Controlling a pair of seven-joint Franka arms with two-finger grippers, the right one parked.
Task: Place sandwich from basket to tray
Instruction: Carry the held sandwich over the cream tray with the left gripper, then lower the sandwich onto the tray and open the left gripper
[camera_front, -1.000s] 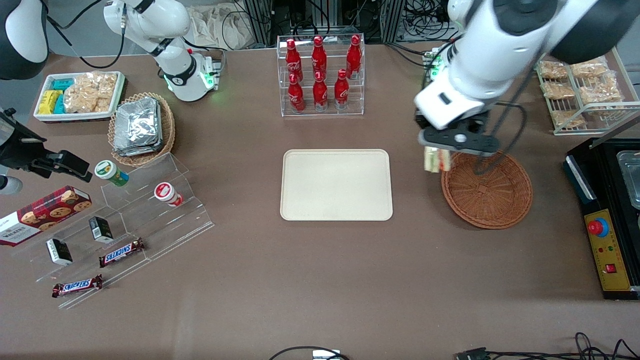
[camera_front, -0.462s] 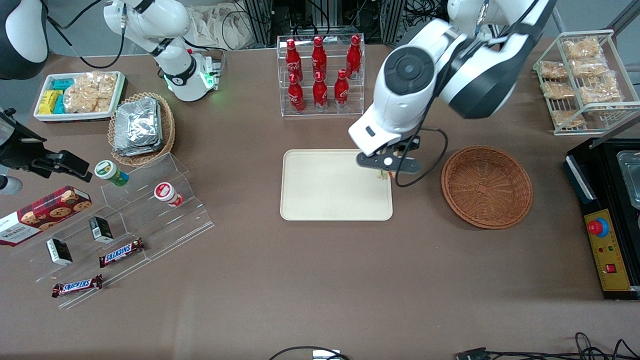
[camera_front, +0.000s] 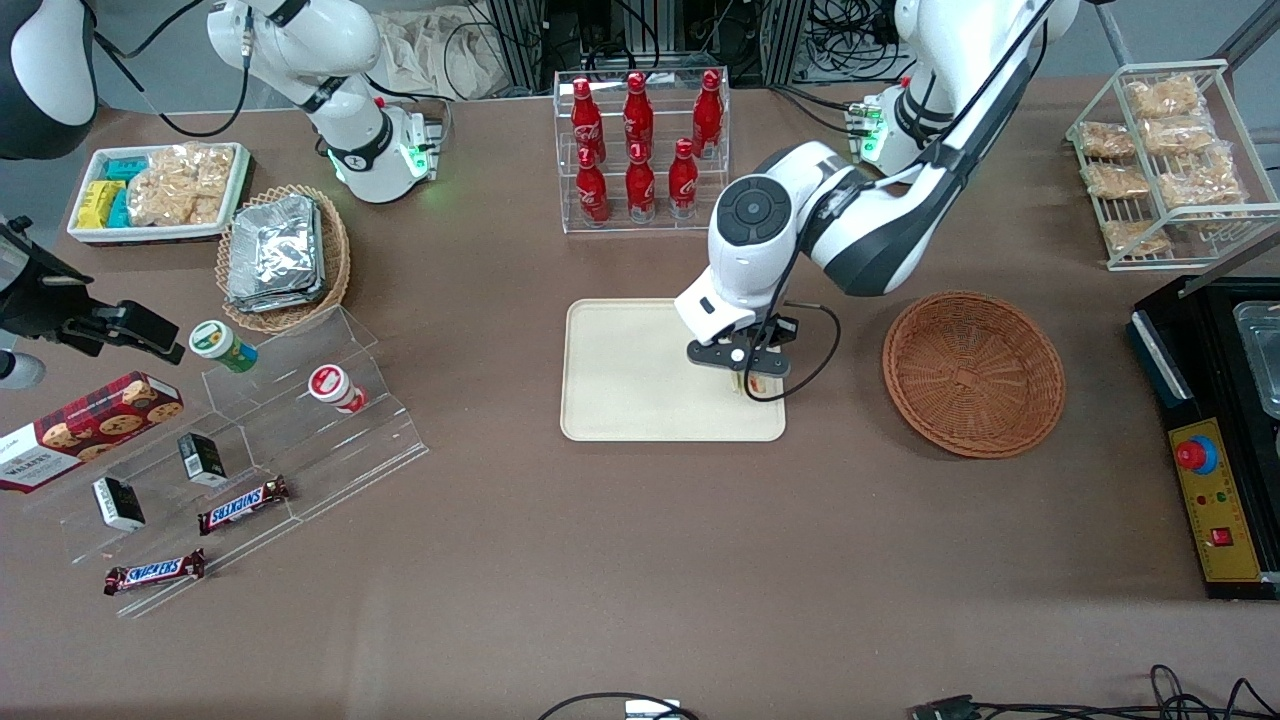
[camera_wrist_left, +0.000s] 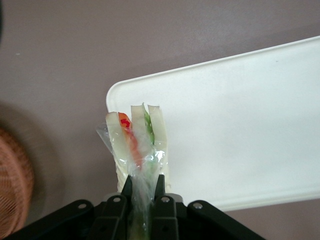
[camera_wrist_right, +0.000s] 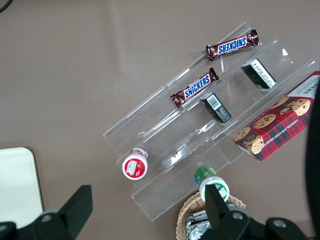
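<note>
My left gripper (camera_front: 746, 378) hangs low over the cream tray (camera_front: 630, 385), at the tray's corner nearest the basket. It is shut on the sandwich (camera_wrist_left: 136, 145), pinching its clear wrapper between the black fingers (camera_wrist_left: 159, 186). In the left wrist view the white bread slices with red and green filling stick out past the gripper (camera_wrist_left: 143, 182), over the rounded corner of the tray (camera_wrist_left: 240, 125). From the front only a sliver of the sandwich (camera_front: 749, 387) shows under the hand. The reddish-brown basket (camera_front: 973, 373) stands empty beside the tray, toward the working arm's end; its edge shows as the basket (camera_wrist_left: 12, 195) in the wrist view.
A clear rack of red bottles (camera_front: 640, 150) stands farther from the front camera than the tray. Toward the parked arm's end are a tan basket of foil packets (camera_front: 283, 255), a white tub (camera_front: 155, 190) and an acrylic snack stand (camera_front: 250, 440). A black control box (camera_front: 1215, 420) flanks the basket.
The left arm carried the sandwich from above the basket's rim across to the tray, then sank lower and came a little nearer the front camera. The basket stays empty.
</note>
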